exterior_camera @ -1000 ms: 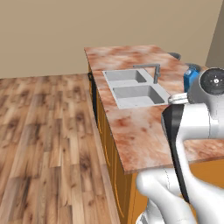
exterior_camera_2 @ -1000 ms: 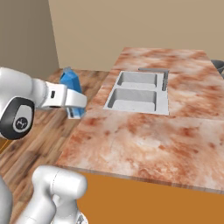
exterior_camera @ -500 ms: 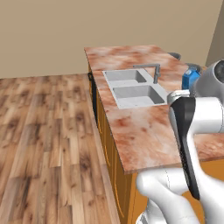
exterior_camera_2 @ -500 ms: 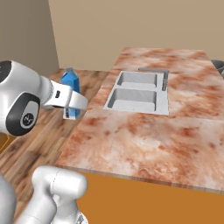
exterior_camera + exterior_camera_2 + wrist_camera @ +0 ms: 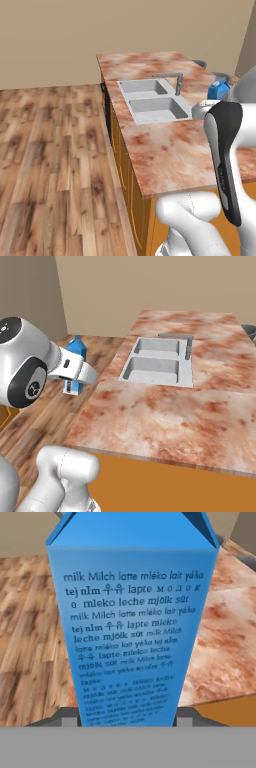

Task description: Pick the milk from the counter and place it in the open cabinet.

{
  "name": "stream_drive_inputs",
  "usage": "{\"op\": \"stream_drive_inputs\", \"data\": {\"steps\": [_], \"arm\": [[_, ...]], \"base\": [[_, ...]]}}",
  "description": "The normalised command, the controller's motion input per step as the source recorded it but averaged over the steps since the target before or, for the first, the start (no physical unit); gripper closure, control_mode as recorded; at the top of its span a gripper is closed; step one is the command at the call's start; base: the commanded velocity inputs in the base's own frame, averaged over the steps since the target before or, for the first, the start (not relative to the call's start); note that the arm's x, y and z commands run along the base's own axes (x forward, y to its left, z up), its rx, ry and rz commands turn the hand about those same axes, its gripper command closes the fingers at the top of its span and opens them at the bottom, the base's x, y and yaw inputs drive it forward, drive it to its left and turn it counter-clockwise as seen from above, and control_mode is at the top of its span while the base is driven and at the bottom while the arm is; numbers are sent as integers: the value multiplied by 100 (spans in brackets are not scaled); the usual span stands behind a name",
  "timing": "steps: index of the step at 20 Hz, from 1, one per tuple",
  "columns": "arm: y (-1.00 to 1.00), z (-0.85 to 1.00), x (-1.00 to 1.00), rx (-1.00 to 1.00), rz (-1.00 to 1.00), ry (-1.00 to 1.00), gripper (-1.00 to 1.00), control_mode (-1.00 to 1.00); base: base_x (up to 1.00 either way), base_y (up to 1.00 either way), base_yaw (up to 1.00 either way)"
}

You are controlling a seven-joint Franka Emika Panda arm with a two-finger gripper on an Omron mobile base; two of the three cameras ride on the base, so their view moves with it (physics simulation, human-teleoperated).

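1. The milk carton (image 5: pixel 132 622) stands upright right in front of the hand camera — a blue face printed with rows of the word "milk" in many languages, and a gabled top.
2. The gripper (image 5: pixel 128 718) is closed on the milk carton: two small grey finger tips (image 5: pixel 70 718) show at the carton's lower corners, one on each side, pressed against it.
3. In the right base view the carton (image 5: pixel 75 351) is held up in the air beside the arm's white wrist, off the near-left edge of the counter (image 5: pixel 165 411) and above the wooden floor (image 5: pixel 45 416).
4. In that view the carton's middle is hidden behind the white hand; its blue top and a strip of its base show.
5. In the left base view the carton (image 5: pixel 218 90) peeks out at the right, behind the arm's dark-striped link, seen against the far part of the counter (image 5: pixel 165 150).
6. The counter is reddish-pink marbled stone with orange wood fronts (image 5: pixel 125 170) below it.
7. A grey double sink (image 5: pixel 157 361) is set into the counter, with a grey faucet (image 5: pixel 182 341) on its far side — the spout reaches over the basins.
8. In the left base view the sink (image 5: pixel 152 100) lies between the counter's near stretch and its far end, with the faucet (image 5: pixel 172 80) just beside it.
9. A beige wall (image 5: pixel 100 30) runs behind the counter and floor.
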Motion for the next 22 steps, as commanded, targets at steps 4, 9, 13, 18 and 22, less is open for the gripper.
{"op": "stream_drive_inputs", "data": {"steps": [4,9,13,18,22], "arm": [[0,0,0,0,0,0,100,-100],[0,0,0,0,0,0,100,-100],[0,0,0,0,0,0,100,-100],[0,0,0,0,0,0,100,100],[0,0,0,0,0,0,100,100]], "base": [[0,0,0],[0,0,0],[0,0,0],[-34,10,7],[-13,24,44]]}}
